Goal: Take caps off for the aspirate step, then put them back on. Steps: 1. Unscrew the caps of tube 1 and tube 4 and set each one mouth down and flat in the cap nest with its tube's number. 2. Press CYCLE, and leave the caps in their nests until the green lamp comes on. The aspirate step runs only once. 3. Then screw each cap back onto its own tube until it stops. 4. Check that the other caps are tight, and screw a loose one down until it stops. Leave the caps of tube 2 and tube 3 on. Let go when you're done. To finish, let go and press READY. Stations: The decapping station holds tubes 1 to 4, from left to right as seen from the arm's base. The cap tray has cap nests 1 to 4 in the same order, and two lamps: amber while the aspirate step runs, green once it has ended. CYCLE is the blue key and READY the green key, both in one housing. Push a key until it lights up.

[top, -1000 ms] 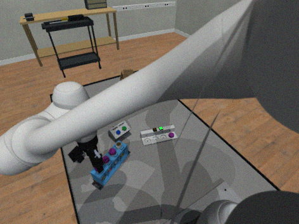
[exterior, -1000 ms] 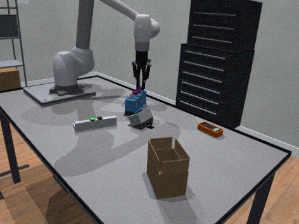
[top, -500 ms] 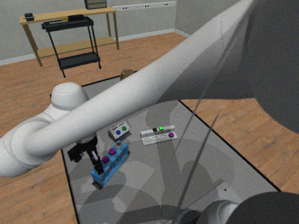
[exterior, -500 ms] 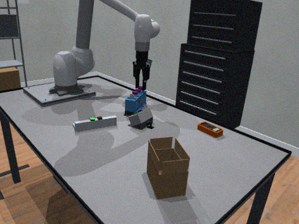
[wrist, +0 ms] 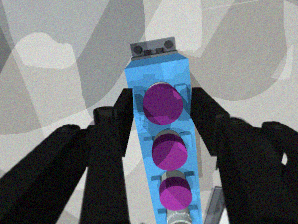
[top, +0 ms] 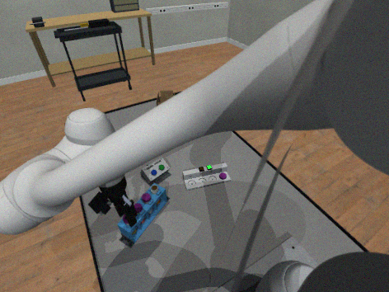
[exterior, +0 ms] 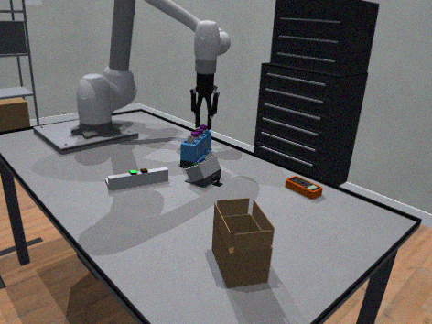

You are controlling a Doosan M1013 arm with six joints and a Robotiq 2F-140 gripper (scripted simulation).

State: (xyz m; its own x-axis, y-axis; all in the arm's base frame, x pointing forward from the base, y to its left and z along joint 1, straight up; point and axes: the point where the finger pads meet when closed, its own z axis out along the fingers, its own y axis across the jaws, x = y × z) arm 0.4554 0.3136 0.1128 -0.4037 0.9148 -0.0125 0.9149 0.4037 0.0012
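On the grey table top [exterior: 320, 238] we see an open cardboard box [exterior: 243, 243] near the front, with its flaps standing up. To the right of it, well apart, an orange handheld meter [exterior: 304, 187] lies flat close to the back edge. Behind the table a tall black drawer cabinet [exterior: 316, 87] stands by the wall. At the left edge of the exterior view a metal shelf unit [exterior: 31, 82] holds a brown box [exterior: 14, 114]. In the top view we see a wooden workbench [top: 88, 18] by the far wall, and in front of it a black cart [top: 88, 33] on the wooden floor [top: 37, 120].
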